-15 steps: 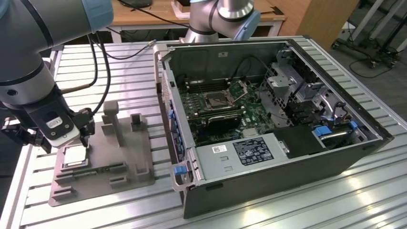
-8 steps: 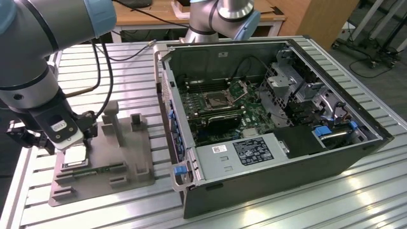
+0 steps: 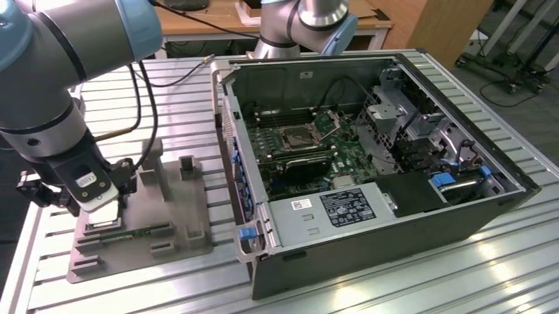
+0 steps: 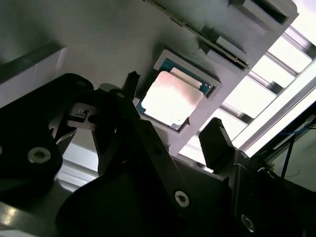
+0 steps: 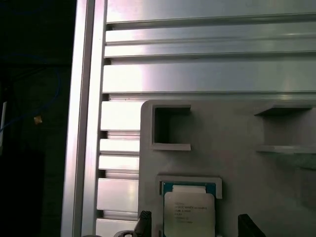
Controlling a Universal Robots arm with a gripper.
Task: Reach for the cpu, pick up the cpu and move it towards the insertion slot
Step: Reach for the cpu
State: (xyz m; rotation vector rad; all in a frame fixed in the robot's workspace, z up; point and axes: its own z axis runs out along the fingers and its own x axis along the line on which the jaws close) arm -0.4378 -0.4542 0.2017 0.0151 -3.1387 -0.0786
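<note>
The cpu (image 4: 170,98) is a flat square chip with a pale metal top, lying in a shallow square recess of the grey plastic fixture (image 4: 113,44). The first wrist view also shows the cpu (image 5: 189,212). My gripper (image 4: 173,106) hangs just above it, open, with one black fingertip (image 4: 131,79) on each side of the chip and nothing held. In the exterior view my gripper (image 3: 96,210) stands over the fixture (image 3: 175,216) at the exterior view's left. The insertion slot (image 3: 299,136), a metal-framed socket with its hinged plate raised, sits on the green motherboard inside the open computer case (image 3: 367,248).
A green memory stick (image 3: 131,233) lies in the fixture's front recesses, and upright posts (image 3: 186,167) rise from the fixture. A silver-grey box with a white label (image 3: 347,207) fills the case's near end. Cables and a drive cage (image 3: 393,114) crowd the case beside the socket. A ribbed metal table (image 5: 197,79) carries everything.
</note>
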